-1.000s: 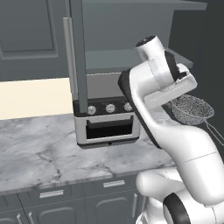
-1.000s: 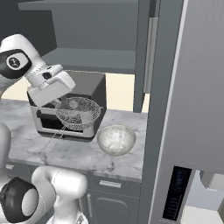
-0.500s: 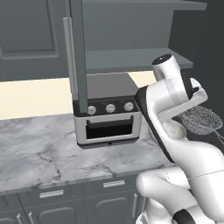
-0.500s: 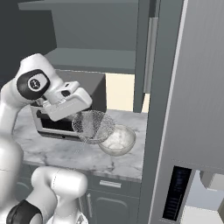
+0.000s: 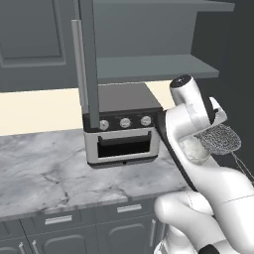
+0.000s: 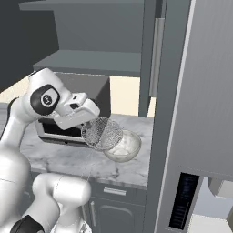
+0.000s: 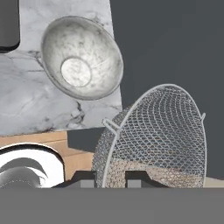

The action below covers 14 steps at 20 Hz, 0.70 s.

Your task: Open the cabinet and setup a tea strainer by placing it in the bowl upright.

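Two of three jobs look done, we think. First, the cabinet (image 5: 89, 64) door is swung open, w/ its long silver handle (image 5: 77, 64) turned out toward us and the grey shelf (image 5: 154, 67) inside bare. Second, we have the tea strainer (image 6: 102, 133) in hand. Our fingers (image 7: 83, 178) are nearly closed, pinching the wire rim of the strainer between them.

Now for where things sit, all told from the bowl (image 6: 123, 145). The bowl is on the marble table (image 5: 44, 173), and the toaster oven (image 5: 121, 131) is just beside the bowl. The strainer hangs in the air just beside the bowl and a bit above it, not touching it, as far as we can tell. From the hand cam, the strainer mesh (image 7: 159, 135) is off to one side of the bowl (image 7: 81, 57), over the table edge, and the bowl has nothing in it.

One job is left: bring the strainer over the bowl, lower it in w/ the open side up, then let go. Mesh is light and round, so it may tip if we drop it from too high.
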Tool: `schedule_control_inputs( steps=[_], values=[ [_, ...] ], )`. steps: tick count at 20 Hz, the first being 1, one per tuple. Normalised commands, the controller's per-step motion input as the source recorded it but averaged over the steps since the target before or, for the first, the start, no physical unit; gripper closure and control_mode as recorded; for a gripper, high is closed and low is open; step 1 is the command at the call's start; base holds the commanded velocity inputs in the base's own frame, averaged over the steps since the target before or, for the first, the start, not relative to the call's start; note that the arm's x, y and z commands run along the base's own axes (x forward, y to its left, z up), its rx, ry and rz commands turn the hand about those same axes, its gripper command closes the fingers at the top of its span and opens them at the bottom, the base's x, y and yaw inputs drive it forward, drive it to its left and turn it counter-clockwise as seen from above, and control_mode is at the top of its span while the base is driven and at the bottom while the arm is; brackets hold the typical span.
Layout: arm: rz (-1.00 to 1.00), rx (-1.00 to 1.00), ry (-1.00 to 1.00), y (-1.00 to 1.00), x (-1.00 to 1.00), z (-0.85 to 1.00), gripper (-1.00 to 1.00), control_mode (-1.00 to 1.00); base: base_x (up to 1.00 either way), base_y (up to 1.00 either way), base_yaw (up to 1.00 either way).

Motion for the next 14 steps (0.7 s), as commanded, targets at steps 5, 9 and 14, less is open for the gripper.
schedule_control_inputs(
  steps=[5,9,14],
  values=[
    [0.04,0.0,-0.16,0.0,0.41,-0.32,1.0,-1.0,0.0,0.0,0.0],
    [0.0,0.0,0.0,0.0,0.12,-0.42,1.0,-1.0,0.0,0.0,0.0],
    [0.0,0.0,0.03,-0.08,0.19,-0.42,1.0,-1.0,0.0,0.0,0.0]
  ],
)
